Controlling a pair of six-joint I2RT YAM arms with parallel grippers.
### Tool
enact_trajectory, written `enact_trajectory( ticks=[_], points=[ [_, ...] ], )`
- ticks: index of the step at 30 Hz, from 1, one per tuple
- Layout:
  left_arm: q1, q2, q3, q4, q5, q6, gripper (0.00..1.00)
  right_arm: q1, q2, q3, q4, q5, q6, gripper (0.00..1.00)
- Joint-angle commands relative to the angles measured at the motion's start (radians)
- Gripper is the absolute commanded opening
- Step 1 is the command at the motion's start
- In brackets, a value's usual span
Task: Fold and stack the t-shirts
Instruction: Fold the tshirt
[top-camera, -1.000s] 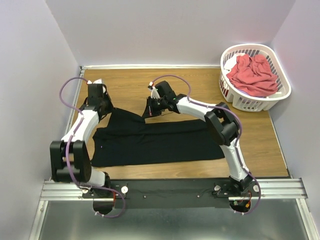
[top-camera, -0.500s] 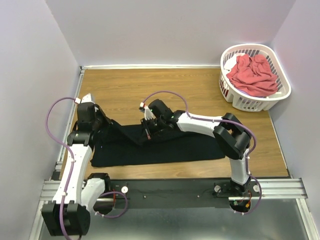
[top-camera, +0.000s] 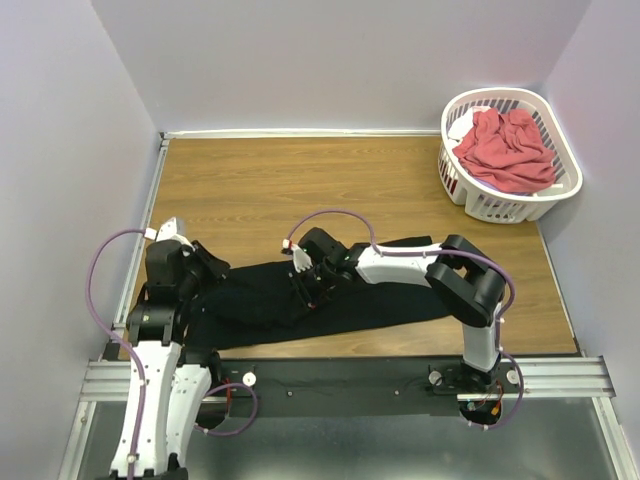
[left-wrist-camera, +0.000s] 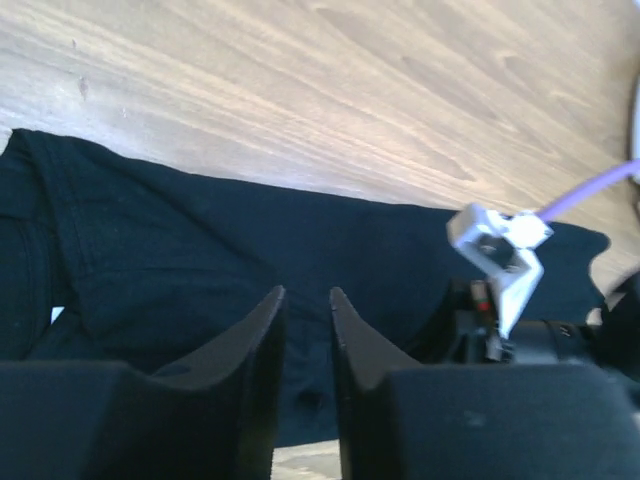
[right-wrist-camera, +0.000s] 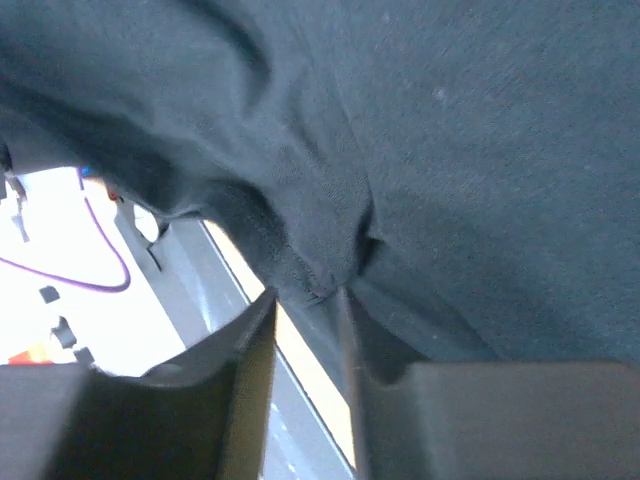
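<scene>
Left gripper (left-wrist-camera: 305, 292) and right gripper (right-wrist-camera: 305, 295) are each partly open over the black t-shirt (top-camera: 400, 303).

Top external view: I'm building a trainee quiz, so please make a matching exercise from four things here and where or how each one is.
1 black t-shirt
2 coral-red t-shirt
3 laundry basket
4 right gripper

A partly open over dark cloth
B far right corner of the table
C heaped in the basket
D lying along the near edge

Pairs: 1-D, 2-C, 3-B, 4-A
</scene>
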Motion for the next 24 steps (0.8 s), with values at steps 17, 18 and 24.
enact_trajectory(
  ticks=[17, 18, 24],
  points=[
    [0.003, 0.195, -0.01, 0.188, 0.034, -0.008, 0.47, -0.411, -0.388, -0.231, -0.209, 0.512, -0.101, 0.55],
    [0.003, 0.235, -0.027, 0.215, 0.035, -0.013, 0.46, -0.448, -0.396, -0.24, -0.207, 0.514, -0.098, 0.55],
    [0.006, 0.355, -0.075, 0.338, -0.037, -0.113, 0.29, -0.657, -0.403, -0.298, -0.137, 0.491, -0.04, 0.55]
  ],
)
